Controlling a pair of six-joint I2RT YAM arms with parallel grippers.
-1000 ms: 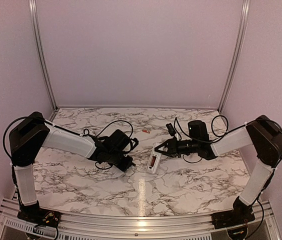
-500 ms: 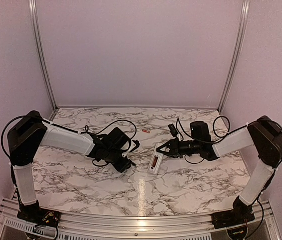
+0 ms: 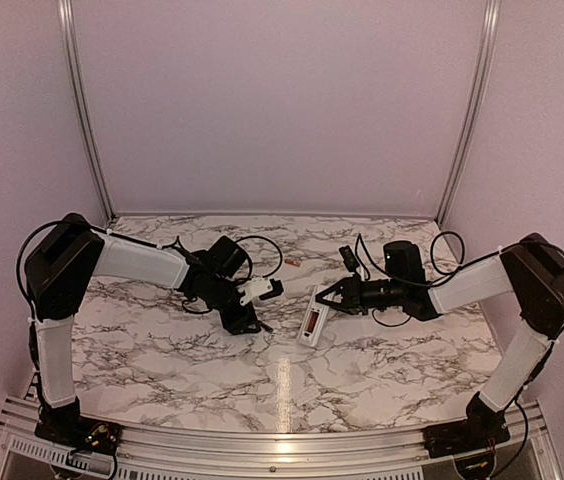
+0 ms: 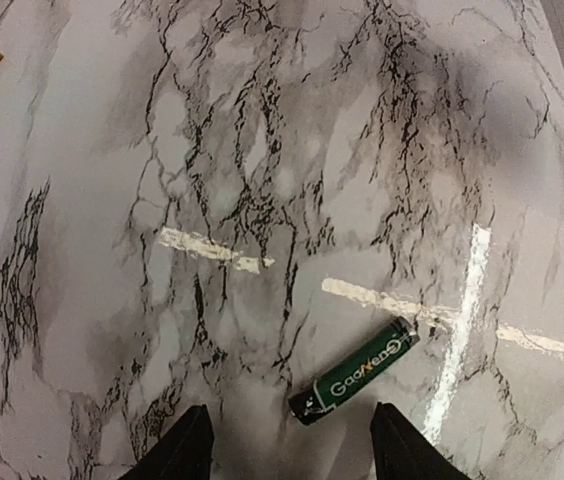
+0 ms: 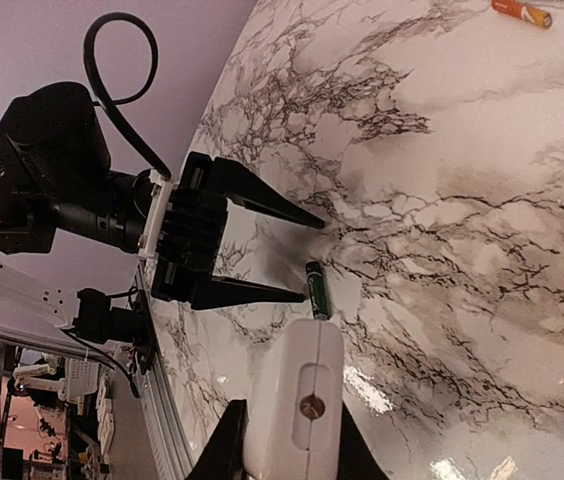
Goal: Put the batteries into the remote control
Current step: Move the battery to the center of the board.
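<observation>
Left gripper [image 4: 292,425]: jaws released, spread above the bench [image 4: 262,150]. Green battery [image 4: 354,372]: lying on the bench, just ahead of those jaws. Red battery [image 3: 293,262]: farther back, alone. Remote control [image 3: 311,318]: centre, one end grasped in the clenched jaws of the right gripper [image 5: 287,450].

High rear overview looking down, close wrist views sharing green battery [image 4: 354,373]
</observation>
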